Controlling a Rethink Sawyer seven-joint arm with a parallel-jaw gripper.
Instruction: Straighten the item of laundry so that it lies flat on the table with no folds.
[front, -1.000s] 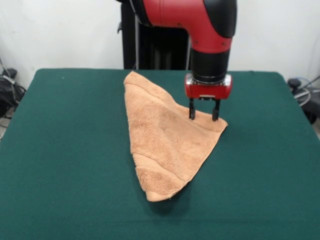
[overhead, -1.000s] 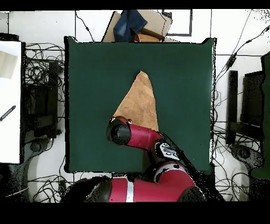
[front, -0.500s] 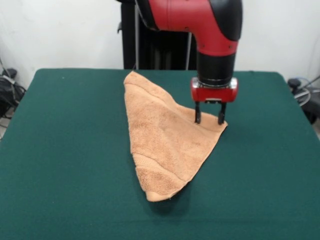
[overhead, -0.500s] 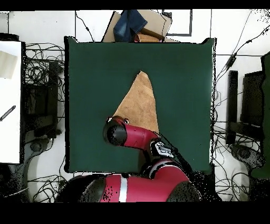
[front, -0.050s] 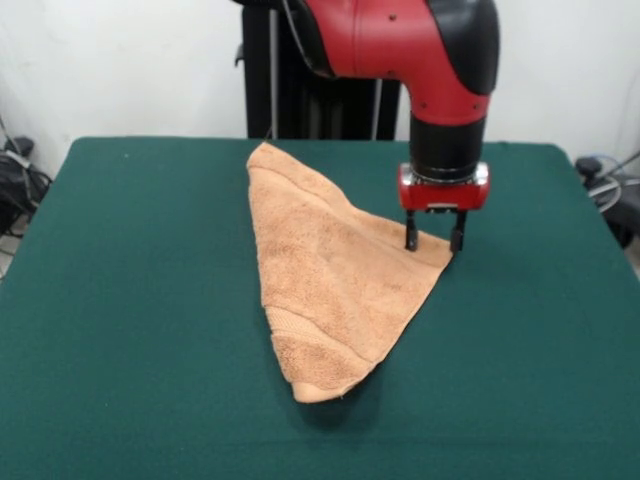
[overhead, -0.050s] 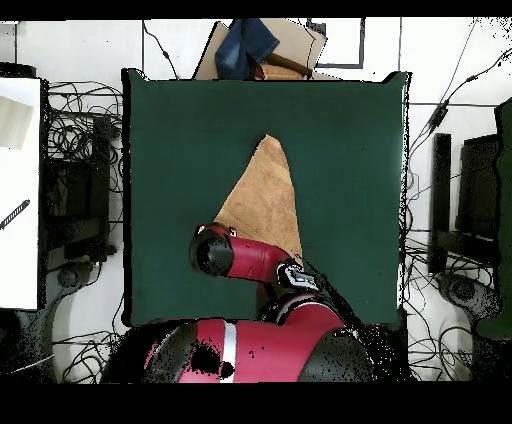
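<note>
**Pincer poised at the towel's corner**

While the towel (front, -0.050s: 330, 290) lies folded into a rough triangle on the green worktop (front, -0.050s: 120, 300), the red and black arm (front, -0.050s: 420, 50) comes down from above in the front view and holds the pincer (front, -0.050s: 434, 237) at the cloth's right-hand corner. Its two dark fingers (front, -0.050s: 410, 232) stand apart, released, with nothing between them; the left tip sits on or just over the towel's edge, and the right tip sits at the very corner, beside bare felt. Whether the tips press the cloth cannot be told. One point of the towel reaches toward the far side of the worktop, another toward the near side, where a woven band crosses the cloth and the thick folded edge casts a small shadow. The upper layer shows soft creases running toward the corner under the pincer. Cables and dark gear lie beyond the worktop's left and right edges.

Seen from overhead, the towel (overhead, -0.050s: 263, 195) shows as a tan triangle near the middle of the worktop (overhead, -0.050s: 170, 130), its narrow point toward the top of the picture. The arm (overhead, -0.050s: 245, 260) covers the towel's lower left corner, so the pincer itself is hidden. A cardboard box (overhead, -0.050s: 300, 45) with blue cloth (overhead, -0.050s: 245, 45) lies past the worktop's top edge, and cables (overhead, -0.050s: 75, 135) spread over the floor at both sides.
</note>
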